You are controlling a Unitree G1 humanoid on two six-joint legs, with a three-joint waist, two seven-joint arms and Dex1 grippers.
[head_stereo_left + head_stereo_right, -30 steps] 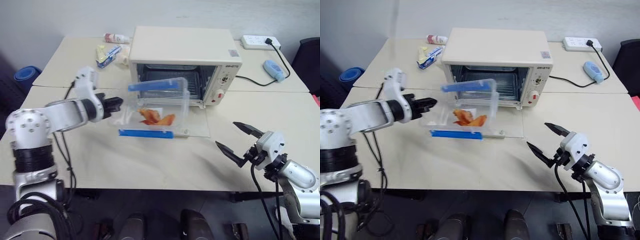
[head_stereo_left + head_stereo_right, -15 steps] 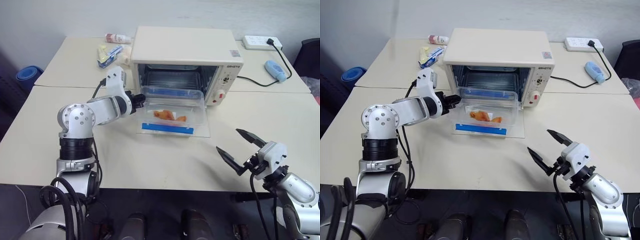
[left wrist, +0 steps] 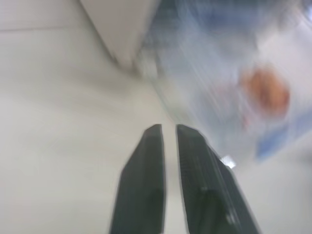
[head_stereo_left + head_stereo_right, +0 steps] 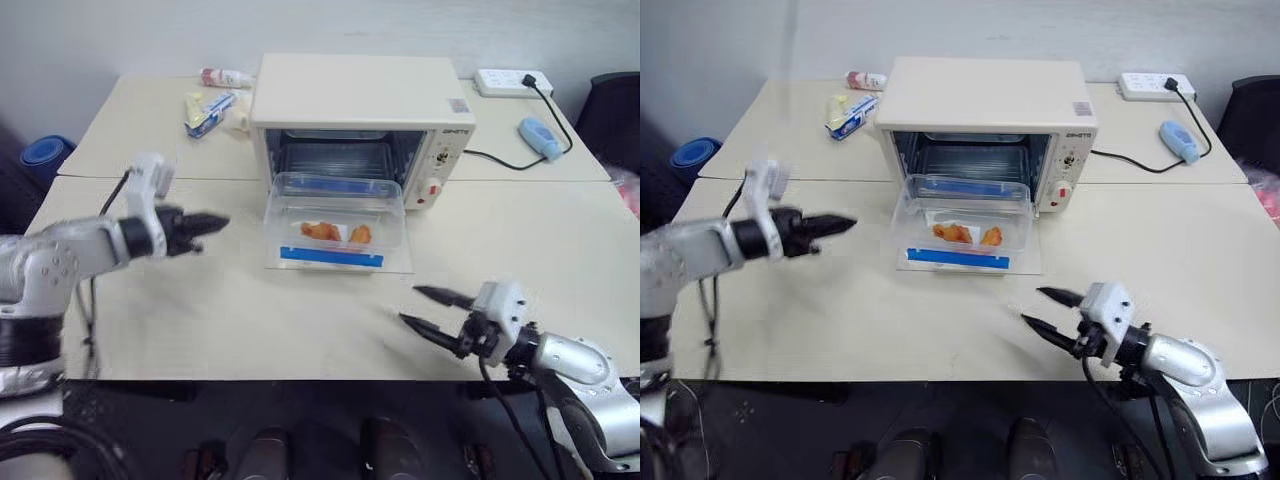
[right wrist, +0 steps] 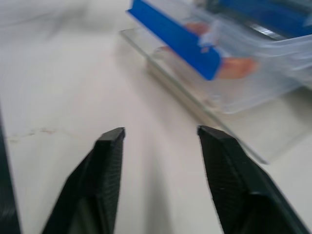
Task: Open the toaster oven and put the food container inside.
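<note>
Cream-white toaster oven [image 4: 360, 100]: on surface [image 4: 200, 310], door [image 4: 340, 262] dropped flat toward robot, cavity exposed.
Clear food container [image 4: 335, 218]: resting on the lowered glass door, just in front of the cavity mouth, not inside. Blue clip along near edge, second blue clip at the far edge by the opening. Orange food pieces visible inside.
Left claw [image 4: 212, 222]: fingers nearly closed, nothing between them. Hovering left of the oven door, well apart from container, tips pointing toward it. Left wrist view: container and oven corner ahead, blurred.
Right claw [image 4: 425, 308]: fingers parted, nothing held. Low over surface near the front edge, right of and nearer than the door, tips pointing left. Right wrist view: container's blue clip and the door edge ahead, beyond the fingertips [image 5: 114, 141], no contact.
Snack packets [image 4: 212, 108]: back left of surface, beside oven.
Small bottle [image 4: 224, 77]: behind the packets, lying down.
Power strip [image 4: 510, 82]: back right, black cable [image 4: 555, 115] plugged in.
Light-blue device [image 4: 537, 137]: right of oven, near the cable.
Blue object [image 4: 45, 155]: on floor, off the left edge of surface.
</note>
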